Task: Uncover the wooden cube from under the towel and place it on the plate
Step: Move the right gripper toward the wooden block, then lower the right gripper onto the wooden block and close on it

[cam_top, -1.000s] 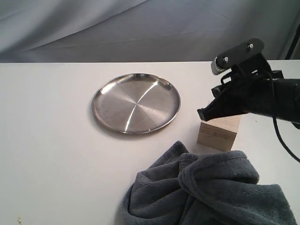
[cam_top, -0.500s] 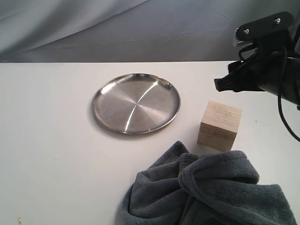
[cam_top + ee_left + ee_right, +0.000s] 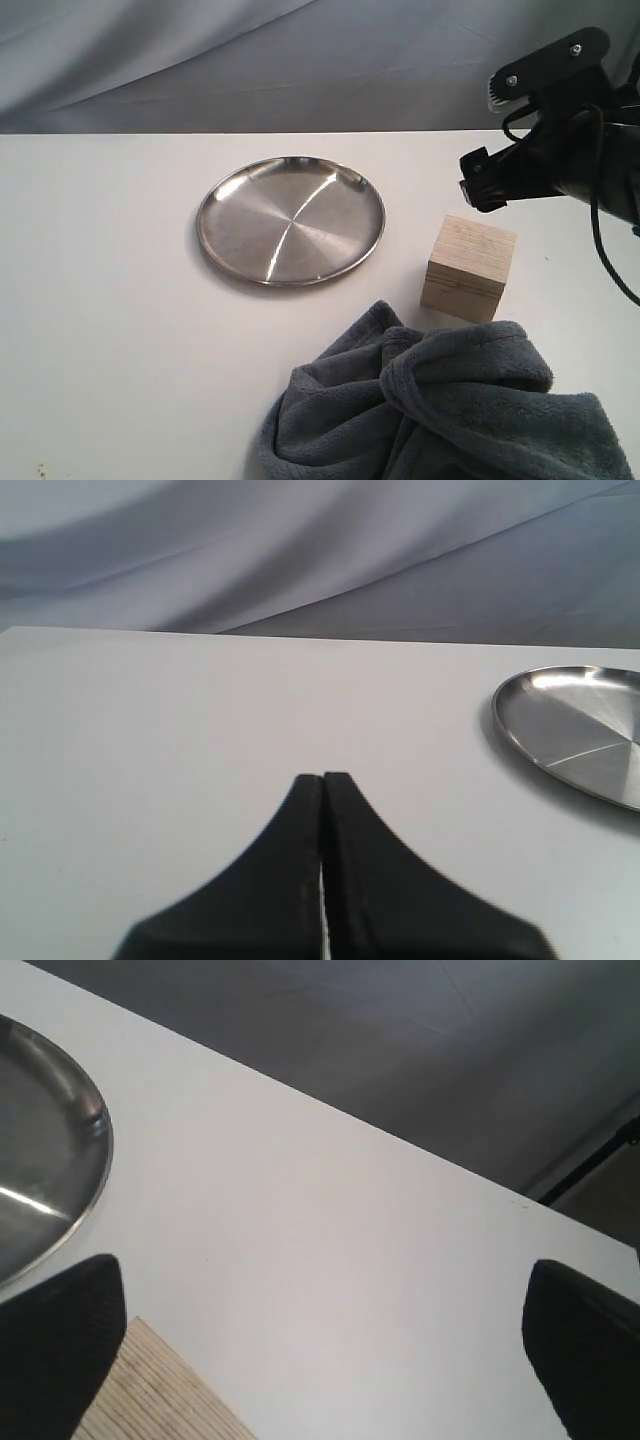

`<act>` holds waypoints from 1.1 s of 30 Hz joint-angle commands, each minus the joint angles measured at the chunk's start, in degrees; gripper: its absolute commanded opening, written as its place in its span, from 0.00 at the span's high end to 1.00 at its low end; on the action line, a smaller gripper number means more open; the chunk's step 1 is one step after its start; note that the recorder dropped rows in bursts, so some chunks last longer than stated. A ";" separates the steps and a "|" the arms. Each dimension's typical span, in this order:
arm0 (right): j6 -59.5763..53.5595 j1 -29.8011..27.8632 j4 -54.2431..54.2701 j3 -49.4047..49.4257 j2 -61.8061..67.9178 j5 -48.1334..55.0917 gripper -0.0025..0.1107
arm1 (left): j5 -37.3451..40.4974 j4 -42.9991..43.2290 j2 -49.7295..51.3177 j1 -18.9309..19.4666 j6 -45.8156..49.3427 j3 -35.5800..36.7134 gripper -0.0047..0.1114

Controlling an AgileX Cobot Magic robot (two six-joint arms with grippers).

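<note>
The pale wooden cube stands uncovered on the white table, to the right of the steel plate, which has nothing on it. The blue-grey towel lies bunched at the front, just before the cube. My right gripper hangs above and slightly behind the cube, apart from it. In the right wrist view this gripper is wide open, with a corner of the cube and the plate's rim below. My left gripper is shut on nothing over bare table, with the plate off to one side.
The white table ends at a grey cloth backdrop behind. The towel reaches the front right edge of the exterior view. The left arm does not show in the exterior view.
The right gripper rose from just over the cube up and to the right, then eased back a little leftward. Cube, towel and plate stayed still.
</note>
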 commanded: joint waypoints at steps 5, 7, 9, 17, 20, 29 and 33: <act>-14.10 -1.38 -0.43 -3.21 1.44 11.69 0.15 | -0.42 -0.04 -0.18 -0.25 -0.01 0.24 0.96; -14.65 -5.30 0.98 -5.02 3.41 19.58 0.24 | -0.42 -0.04 -0.18 -0.25 -0.01 0.24 0.96; -14.52 -10.10 0.97 -5.74 5.61 27.47 0.33 | -0.42 -0.04 -0.18 -0.25 -0.01 0.24 0.96; 6.09 -21.15 -26.32 -5.79 10.27 44.17 0.54 | -0.42 -0.04 -0.18 -0.25 -0.01 0.24 0.96; 5.66 -21.15 -26.32 -5.79 10.27 44.05 0.54 | -0.42 -0.04 -0.18 -0.25 -0.01 0.24 0.96; 4.97 -20.43 -28.18 -5.79 10.27 43.82 0.05 | -0.42 -0.04 -0.18 -0.25 -0.01 0.24 0.96; 5.31 -19.95 -26.35 -5.79 10.41 43.13 0.05 | -0.42 -0.04 -0.18 -0.25 -0.01 0.24 0.96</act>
